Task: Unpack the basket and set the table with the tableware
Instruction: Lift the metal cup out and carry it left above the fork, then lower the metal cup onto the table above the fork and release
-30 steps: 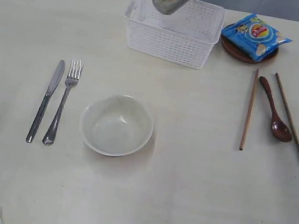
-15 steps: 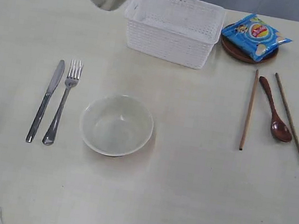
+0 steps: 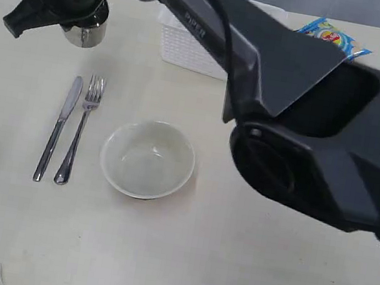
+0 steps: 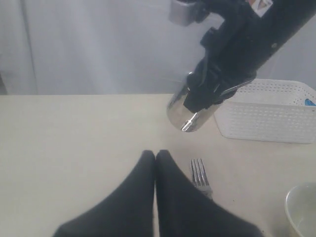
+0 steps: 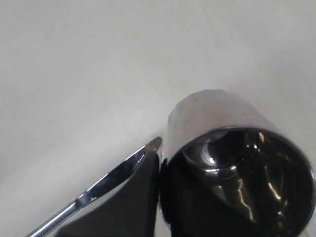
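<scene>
Jaws of the right gripper pinch the wall of the shiny round steel mug close to its open mouth, so this tool is closed on the mug. The big black right arm reaches all the way across to the far left part of the large flat pale cream table. The mug is tilted, and in the left wrist view it looks to hang a little above the table, though it is hard to be sure. It sits left of the white plastic basket with little holes in its sides and apart from it. The long steel knife and the steel fork lie side by side on the table, nearer the camera than the mug, with the knife on the left. The off-white round bowl stands upright just to the right of the fork and does not touch it. A corner of the blue chip bag peeks out behind the arm at the far right. The left gripper hovers well above the table near the fork, its two black fingers pressed together with nothing between them
</scene>
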